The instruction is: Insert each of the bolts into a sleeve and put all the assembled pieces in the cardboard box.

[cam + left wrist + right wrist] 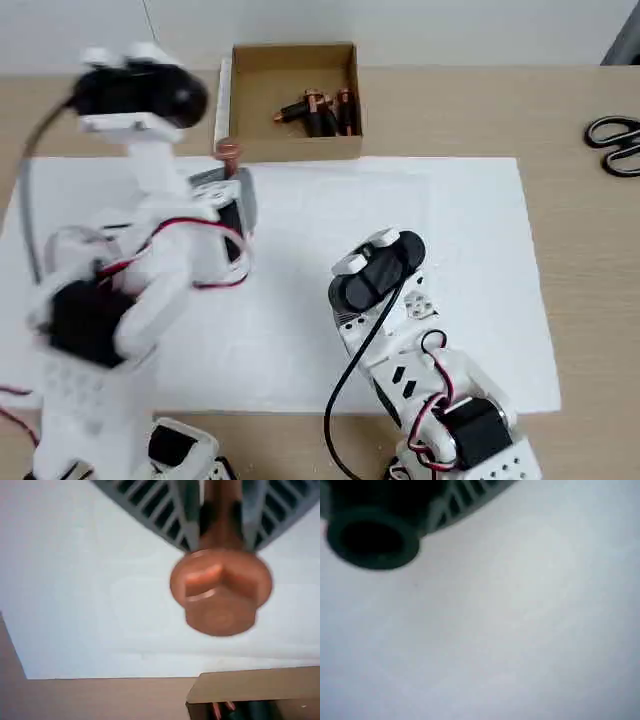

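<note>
left claw pinched copper bolt near box; right claw gripped black sleeve (above the white sheet).

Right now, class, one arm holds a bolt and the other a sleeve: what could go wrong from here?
1. The copper bolt hangs in the left gripper close beside the cardboard box; it might go in without a sleeve.
2. The black sleeve is held apart from it over the white sheet, so lining them up may miss.
</note>
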You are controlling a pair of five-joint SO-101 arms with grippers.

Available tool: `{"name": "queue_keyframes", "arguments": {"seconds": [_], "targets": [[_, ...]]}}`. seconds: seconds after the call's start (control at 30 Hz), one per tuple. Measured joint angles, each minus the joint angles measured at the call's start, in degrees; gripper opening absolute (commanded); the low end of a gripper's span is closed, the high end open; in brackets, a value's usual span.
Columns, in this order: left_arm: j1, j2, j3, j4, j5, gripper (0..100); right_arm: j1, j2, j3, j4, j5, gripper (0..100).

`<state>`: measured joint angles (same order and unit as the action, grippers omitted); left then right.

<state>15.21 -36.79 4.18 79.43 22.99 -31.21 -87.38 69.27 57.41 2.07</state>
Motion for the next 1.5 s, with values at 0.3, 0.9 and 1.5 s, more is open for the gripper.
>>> {"name": "queue_keyframes", "arguments": {"seconds": [0.3,0.9,1.5], "targets": [[7.30,0.09,21.71,-21.36,0.00,1,-5.36,-3.34,5.36,-1.93,-1.93,0.4],[12.13,0.09,27.52,-25.67,4.48,1,-6.77,-5.54,11.43,-7.91,-13.36,0.5],[14.33,-5.80,28.84,-20.57,6.42,1,-5.71,-5.63,11.43,-7.91,-13.36,0.5]]}}
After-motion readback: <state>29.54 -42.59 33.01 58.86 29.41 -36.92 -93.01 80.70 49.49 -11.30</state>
